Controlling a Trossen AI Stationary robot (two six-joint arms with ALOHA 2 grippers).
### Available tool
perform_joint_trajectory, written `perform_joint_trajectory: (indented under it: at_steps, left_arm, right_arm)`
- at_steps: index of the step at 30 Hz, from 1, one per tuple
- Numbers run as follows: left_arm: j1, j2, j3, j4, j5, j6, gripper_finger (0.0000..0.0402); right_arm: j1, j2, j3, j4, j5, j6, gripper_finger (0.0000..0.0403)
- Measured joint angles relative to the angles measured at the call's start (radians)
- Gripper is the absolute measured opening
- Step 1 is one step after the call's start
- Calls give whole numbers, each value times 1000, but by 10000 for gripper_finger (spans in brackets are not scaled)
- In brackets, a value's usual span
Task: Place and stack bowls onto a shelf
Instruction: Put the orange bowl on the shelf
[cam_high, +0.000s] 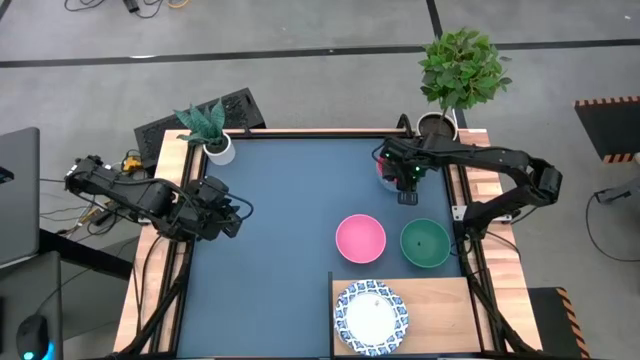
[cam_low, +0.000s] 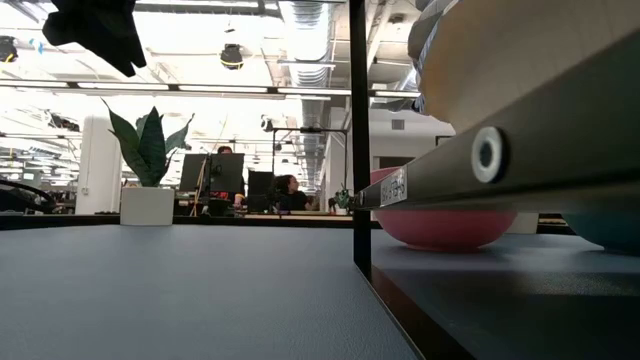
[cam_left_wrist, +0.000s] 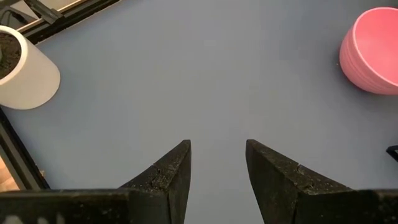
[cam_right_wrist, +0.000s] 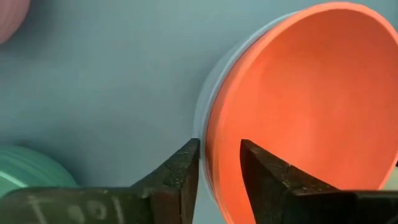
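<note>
My right gripper (cam_high: 404, 182) is at the table's far right, part open around the rim of the red bowl (cam_right_wrist: 311, 106), which shows as a red sliver (cam_high: 383, 166) in the high view. The pink bowl (cam_high: 360, 238) and the green bowl (cam_high: 425, 243) rest on their bases on the blue tabletop, just beyond the shelf (cam_high: 445, 318). A white bowl with a blue patterned rim (cam_high: 370, 317) sits on the shelf's left part. My left gripper (cam_left_wrist: 217, 144) hovers open over the table's left side (cam_high: 232, 213), holding nothing. My right gripper does not yet hold the red bowl; it straddles the rim (cam_right_wrist: 214, 158), with one finger (cam_right_wrist: 264, 171) inside the bowl and the other finger (cam_right_wrist: 180, 171) outside. The fingers come from above. The bowl sits in a pale blue bowl.
A white pot with a spiky plant (cam_high: 212, 140) stands at the far left corner, and a leafy potted plant (cam_high: 455, 75) at the far right corner. In the low view the shelf's edge (cam_low: 480, 150) stands raised on a dark leg (cam_low: 360, 140). Bare tabletop (cam_high: 290, 210) lies between the arms.
</note>
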Motion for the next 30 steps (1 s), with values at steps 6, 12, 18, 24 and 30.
perform_joint_trajectory:
  at_steps: [6, 12, 18, 24, 30]
  left_arm:
    - [0, 0, 0, 0, 0, 0, 138]
    - [0, 0, 0, 0, 0, 0, 138]
    - [0, 0, 0, 0, 0, 0, 138]
    - [0, 0, 0, 0, 0, 0, 138]
    - [0, 0, 0, 0, 0, 0, 138]
  right_arm:
    - [0, 0, 0, 0, 0, 8, 83]
    - [14, 1, 0, -2, -17, 1, 29]
    - [20, 1, 0, 0, -22, 23, 31]
    - [35, -11, 17, -7, -48, 45, 31]
    - [76, -21, 89, -8, 102, 69, 31]
